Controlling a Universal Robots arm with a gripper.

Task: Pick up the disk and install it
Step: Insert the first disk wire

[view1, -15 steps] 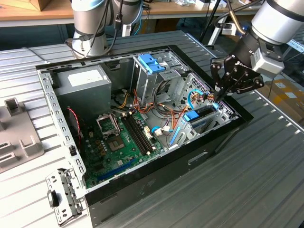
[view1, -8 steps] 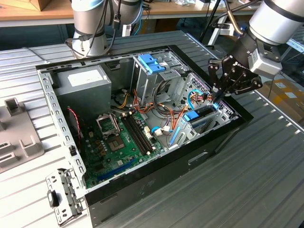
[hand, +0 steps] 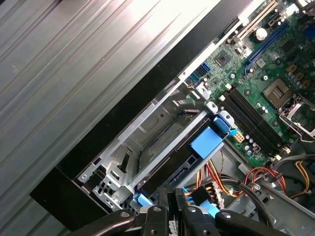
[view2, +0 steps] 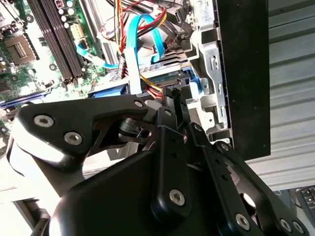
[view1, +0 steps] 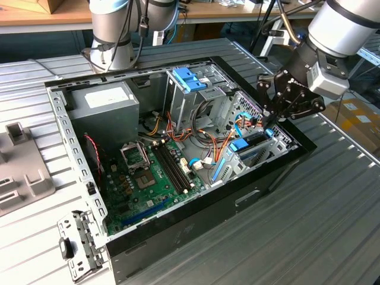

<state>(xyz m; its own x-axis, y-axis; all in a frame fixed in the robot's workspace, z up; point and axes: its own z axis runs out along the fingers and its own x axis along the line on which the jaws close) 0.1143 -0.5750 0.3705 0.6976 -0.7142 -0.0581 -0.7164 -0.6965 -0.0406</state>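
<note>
Disk (view1: 254, 144) — flat metal drive with blue plastic rails — sits in the case's front bay. Black gripper (view1: 268, 120) hangs at its end, fingers drawn narrow, apparently empty. Stiff, fairly heavy, shock-sensitive — best gripped across its railed edges.

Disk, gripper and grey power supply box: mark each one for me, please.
disk (hand: 206, 141), first wrist view, on its blue plastic rail tab.
gripper (view1: 272, 119), exterior view, between its fingertips over the drive bay.
grey power supply box (view1: 101, 104), exterior view, on its top face.
</note>
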